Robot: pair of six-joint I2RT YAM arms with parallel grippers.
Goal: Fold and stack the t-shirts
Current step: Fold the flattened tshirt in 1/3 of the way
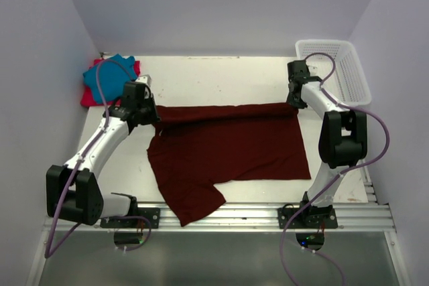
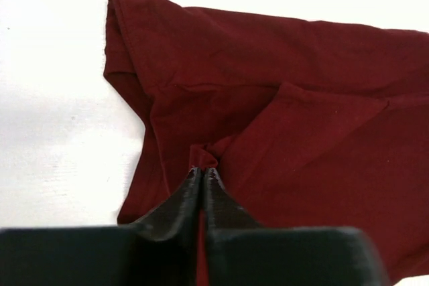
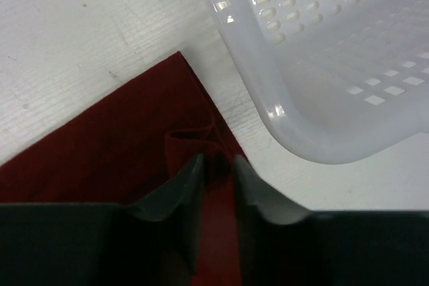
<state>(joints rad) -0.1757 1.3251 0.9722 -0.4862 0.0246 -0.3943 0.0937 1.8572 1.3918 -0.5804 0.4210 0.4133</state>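
A matte white tabletop (image 1: 221, 82), faintly scuffed and speckled, sits boxed in by plain pale lilac walls (image 1: 221, 5), with a ribbed aluminium rail (image 1: 255, 213) running along its near edge. In the far right corner stands a white plastic mesh basket (image 1: 348, 75), glossy and round-cornered, with slotted walls and a floor of small square holes. The dark maroon t-shirt (image 1: 228, 149), soft matte cotton, lies spread across the middle of the tabletop, its far edge doubled over into a narrow band and one sleeve reaching toward the near left, onto the rail. The left jaws are clenched on a small pucker of that shirt at the left end of the band. The right jaws stand slightly open around a raised ridge of the same cloth at its far right corner, just beside the basket's curved wall. In the far left corner a crumpled teal blue t-shirt (image 1: 114, 68) rests on top of a bright red-pink t-shirt (image 1: 90, 95), well apart from the maroon one
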